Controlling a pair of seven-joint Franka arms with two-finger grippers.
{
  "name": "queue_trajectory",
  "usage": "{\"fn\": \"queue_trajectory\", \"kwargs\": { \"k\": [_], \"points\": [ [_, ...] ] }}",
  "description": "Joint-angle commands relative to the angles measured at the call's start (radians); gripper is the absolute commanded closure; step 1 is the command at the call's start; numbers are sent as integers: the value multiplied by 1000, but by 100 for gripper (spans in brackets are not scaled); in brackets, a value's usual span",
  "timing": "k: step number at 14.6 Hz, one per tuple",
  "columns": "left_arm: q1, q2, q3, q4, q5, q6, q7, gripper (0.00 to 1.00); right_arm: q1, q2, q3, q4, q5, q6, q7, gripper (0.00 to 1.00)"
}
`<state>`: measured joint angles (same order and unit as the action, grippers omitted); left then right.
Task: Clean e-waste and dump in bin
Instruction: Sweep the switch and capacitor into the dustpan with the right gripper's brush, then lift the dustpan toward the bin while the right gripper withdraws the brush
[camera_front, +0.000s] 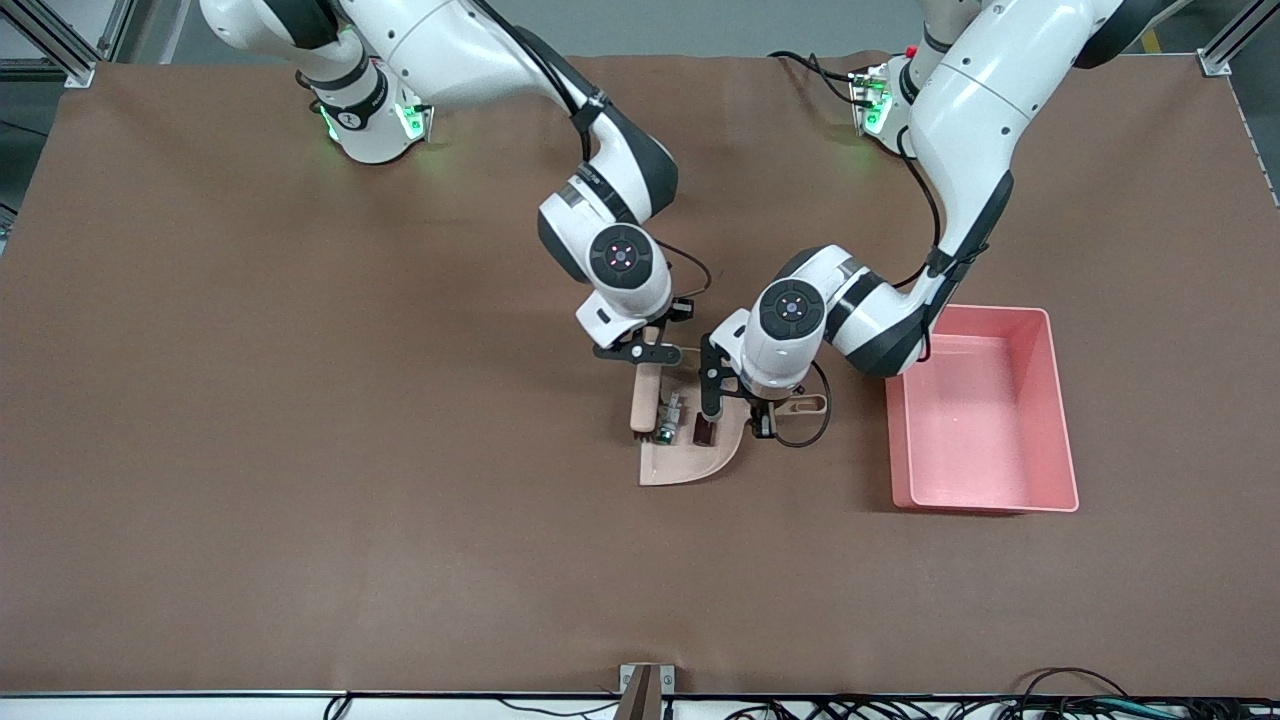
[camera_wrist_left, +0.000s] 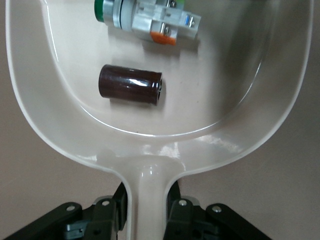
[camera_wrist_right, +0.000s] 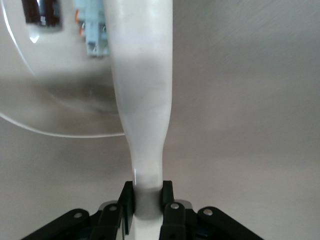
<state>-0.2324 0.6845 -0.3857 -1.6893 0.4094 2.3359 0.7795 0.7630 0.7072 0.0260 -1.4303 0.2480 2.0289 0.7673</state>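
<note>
The beige dustpan (camera_front: 700, 462) lies on the brown table, and both e-waste parts lie in it. These are the white part with an orange top and green end (camera_front: 668, 415) (camera_wrist_left: 150, 20) and the dark brown block (camera_front: 703, 431) (camera_wrist_left: 130, 85). My left gripper (camera_front: 766, 413) (camera_wrist_left: 148, 201) is shut on the dustpan's handle (camera_wrist_left: 149, 182). My right gripper (camera_front: 641, 352) (camera_wrist_right: 147, 197) is shut on a beige brush handle (camera_front: 645, 392) (camera_wrist_right: 142, 100) whose end rests at the dustpan's edge beside the white part. The pink bin (camera_front: 1058, 400) stands beside the dustpan, toward the left arm's end.
The right wrist view shows the dustpan's rim (camera_wrist_right: 50, 131) with the dark block (camera_wrist_right: 42, 12) and the white part (camera_wrist_right: 92, 32) inside. A black cable loops beside the dustpan's handle (camera_front: 815, 435). Brown table surface lies all round.
</note>
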Motion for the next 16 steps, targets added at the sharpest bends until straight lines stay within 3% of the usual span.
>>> {"fn": "queue_trajectory", "kwargs": {
  "k": [1, 4, 9, 13, 16],
  "points": [
    [1, 12, 4, 19, 29, -15, -23, 99, -60, -61, 11, -19, 20, -79, -81, 100],
    [1, 12, 2, 20, 29, -15, -25, 99, -89, -126, -1, -80, 19, -99, -76, 100],
    [-2, 15, 2, 22, 29, -13, -28, 100, -188, -314, -18, -355, -13, -72, -91, 100],
    [4, 18, -2, 22, 23, 20, -19, 99, -339, -448, -18, -498, -52, -72, -268, 100],
    [4, 26, -5, 17, 9, 118, -19, 100, -460, -483, -18, -556, -94, -73, -399, 100]
  ]
}}
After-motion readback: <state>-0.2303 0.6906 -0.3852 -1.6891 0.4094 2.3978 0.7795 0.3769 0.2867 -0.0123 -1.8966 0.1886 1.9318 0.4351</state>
